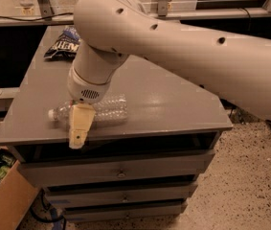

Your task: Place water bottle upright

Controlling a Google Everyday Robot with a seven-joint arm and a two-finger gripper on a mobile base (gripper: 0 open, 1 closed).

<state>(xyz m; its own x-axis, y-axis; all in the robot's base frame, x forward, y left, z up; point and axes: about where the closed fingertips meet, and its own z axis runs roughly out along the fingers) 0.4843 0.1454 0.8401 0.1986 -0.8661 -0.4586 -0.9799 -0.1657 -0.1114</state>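
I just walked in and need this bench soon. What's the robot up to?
The robot's arm reaches over the grey cabinet, with its gripper down at the water bottle near the front edge. The bottle lies on its side, cap pointing left, not yet stood upright. A dark snack bag sits at the back corner.

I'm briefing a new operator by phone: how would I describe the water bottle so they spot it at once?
Find the grey drawer cabinet; near its front left edge, partly behind the arm's end effector, lies the water bottle. Unlike the dark snack bag at the back left corner, it is clear ribbed plastic, on its side, white cap pointing left.
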